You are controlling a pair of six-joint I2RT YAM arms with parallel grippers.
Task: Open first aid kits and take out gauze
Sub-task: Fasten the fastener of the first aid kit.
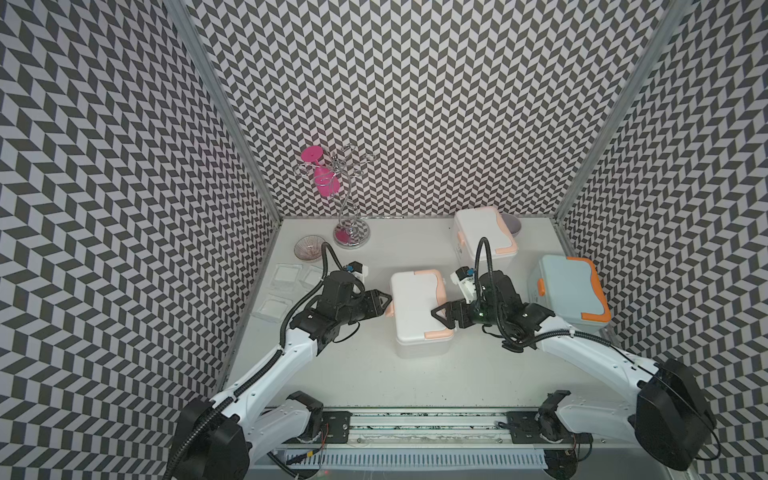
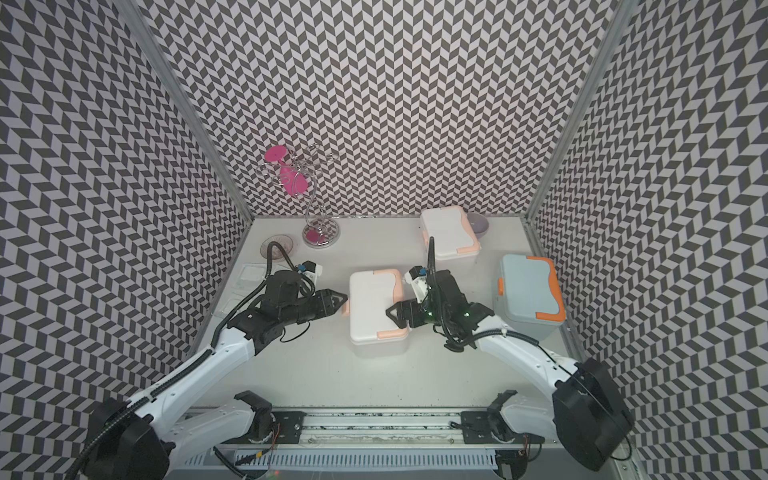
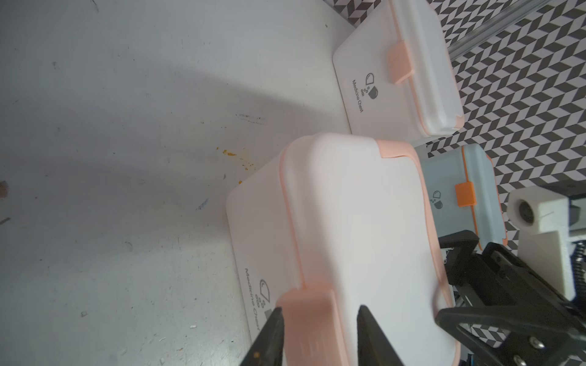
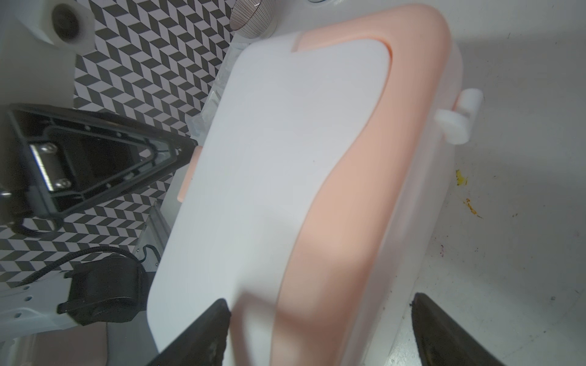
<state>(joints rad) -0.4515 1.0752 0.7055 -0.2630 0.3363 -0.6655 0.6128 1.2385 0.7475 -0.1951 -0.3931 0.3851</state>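
One white peach-trimmed plastic case (image 1: 417, 307), centre frame: left pincer (image 3: 320, 309) part open at its peach latch (image 3: 304, 329), right pincer (image 4: 318, 298) wide astride it; suggest peeling latch outward, case braced.

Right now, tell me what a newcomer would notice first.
The left gripper is part open at the peach latch of the middle white case, while the right gripper stands open at its opposite side. At the back, a pink glass hangs upside-down on a chrome rack.
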